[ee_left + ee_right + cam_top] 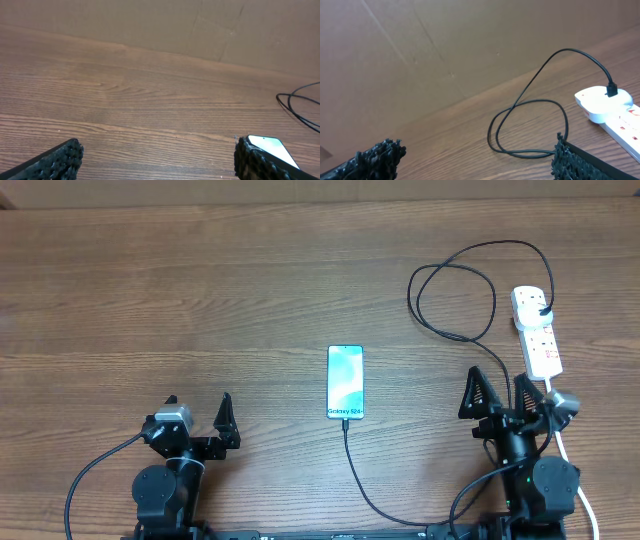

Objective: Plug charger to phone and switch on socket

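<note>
Black right gripper (498, 392) gapes wide, empty, right of phone (345, 381); left gripper (198, 408) likewise, left of phone. Charger (346, 438) tip meets phone's near end, seemingly plugged. Socket (537, 332) far right of phone, nearest right gripper, likely for switch.

Charger (346, 437) seemingly plugged into phone (345, 382) and socket (537, 332).

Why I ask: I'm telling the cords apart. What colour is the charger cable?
Black, a thin looping cable; best seen in the overhead view.
</note>
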You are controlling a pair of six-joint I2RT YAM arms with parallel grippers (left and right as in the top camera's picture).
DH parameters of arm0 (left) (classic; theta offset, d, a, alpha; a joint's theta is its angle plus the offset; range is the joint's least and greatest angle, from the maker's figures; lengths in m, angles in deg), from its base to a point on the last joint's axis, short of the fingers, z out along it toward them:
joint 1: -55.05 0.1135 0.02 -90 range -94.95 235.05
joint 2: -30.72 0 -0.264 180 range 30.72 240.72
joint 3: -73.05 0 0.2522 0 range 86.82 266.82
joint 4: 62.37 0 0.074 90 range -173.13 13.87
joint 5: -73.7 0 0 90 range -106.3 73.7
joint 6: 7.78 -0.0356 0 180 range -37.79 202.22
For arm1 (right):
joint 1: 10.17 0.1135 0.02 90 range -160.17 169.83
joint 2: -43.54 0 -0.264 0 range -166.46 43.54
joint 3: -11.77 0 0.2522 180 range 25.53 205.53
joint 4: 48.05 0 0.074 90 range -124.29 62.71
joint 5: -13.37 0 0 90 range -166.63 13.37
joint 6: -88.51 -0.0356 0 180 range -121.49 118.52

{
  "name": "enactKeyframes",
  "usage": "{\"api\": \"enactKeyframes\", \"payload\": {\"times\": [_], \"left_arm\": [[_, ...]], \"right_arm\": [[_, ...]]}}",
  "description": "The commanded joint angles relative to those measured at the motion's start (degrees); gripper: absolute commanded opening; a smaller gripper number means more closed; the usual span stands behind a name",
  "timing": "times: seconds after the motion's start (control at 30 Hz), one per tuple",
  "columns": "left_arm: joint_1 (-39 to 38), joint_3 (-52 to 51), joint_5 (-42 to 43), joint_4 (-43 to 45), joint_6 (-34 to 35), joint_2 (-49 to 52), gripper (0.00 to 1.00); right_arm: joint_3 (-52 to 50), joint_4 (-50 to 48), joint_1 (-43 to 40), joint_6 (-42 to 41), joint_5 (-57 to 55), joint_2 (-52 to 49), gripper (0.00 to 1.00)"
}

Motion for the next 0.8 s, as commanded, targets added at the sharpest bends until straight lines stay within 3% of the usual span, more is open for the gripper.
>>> {"api": "enactKeyframes", "payload": {"times": [0.0,0.3,0.5,0.77], "left_arm": [[0.6,0.0,0.8,-0.4,-1.3,0.1,1.00],[0.6,0.0,0.8,-0.4,-1.3,0.1,1.00],[0.6,0.0,0.8,-0.4,-1.3,0.1,1.00],[0.6,0.0,0.8,-0.4,-1.3,0.1,1.00]], "right_arm": [[-2.5,-0.8,0.2,0.4,-2.7,3.9,1.00],[-7.7,-2.7,0.0,2.4,-3.2,6.0,1.00],[-7.6,-2.5,0.0,7.4,-2.4,6.0,1.00],[-7.6,-2.5,0.0,7.7,-2.4,5.9,1.00]]}}
